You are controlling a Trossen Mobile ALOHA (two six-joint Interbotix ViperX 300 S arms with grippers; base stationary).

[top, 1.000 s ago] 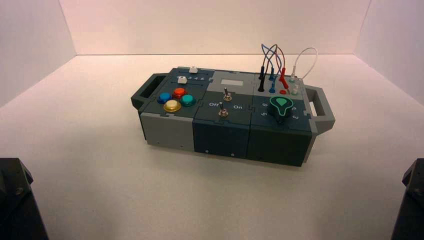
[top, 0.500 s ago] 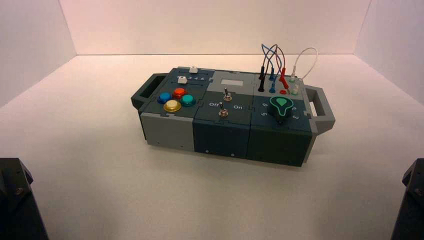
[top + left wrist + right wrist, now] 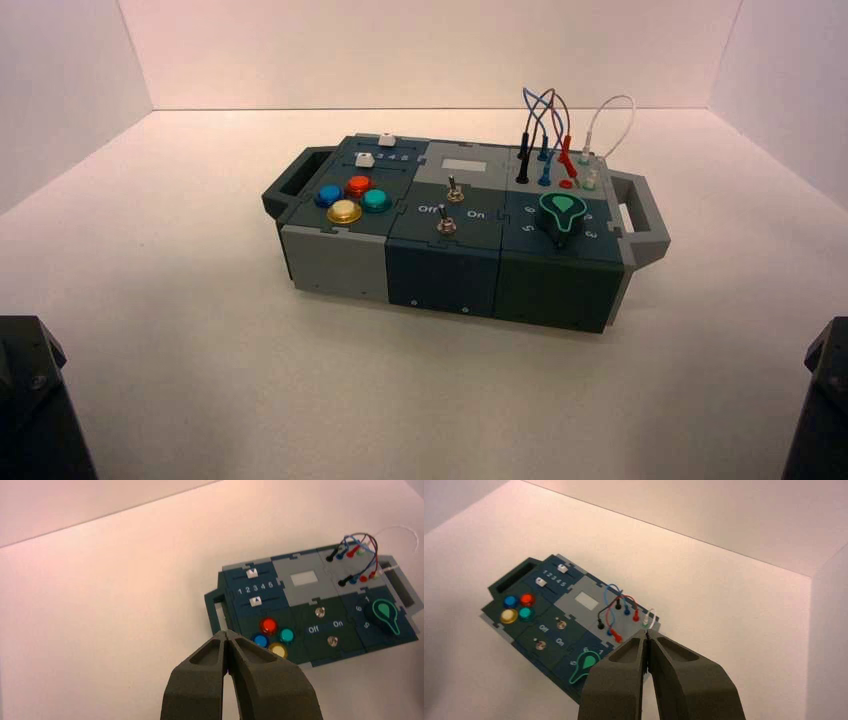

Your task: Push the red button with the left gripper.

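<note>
The red button sits at the back of a cluster of four domed buttons on the box's left end, with blue, yellow and teal around it. The left wrist view shows the red button well ahead of my left gripper, whose fingers are shut to a point with nothing between them. My left arm is moving, its gripper held high above the table. My right gripper is shut too, held high above the box's wired end.
The box stands mid-table, slightly turned, with handles at both ends. It carries two white sliders, two toggle switches, a green knob and plugged wires. White walls surround the table.
</note>
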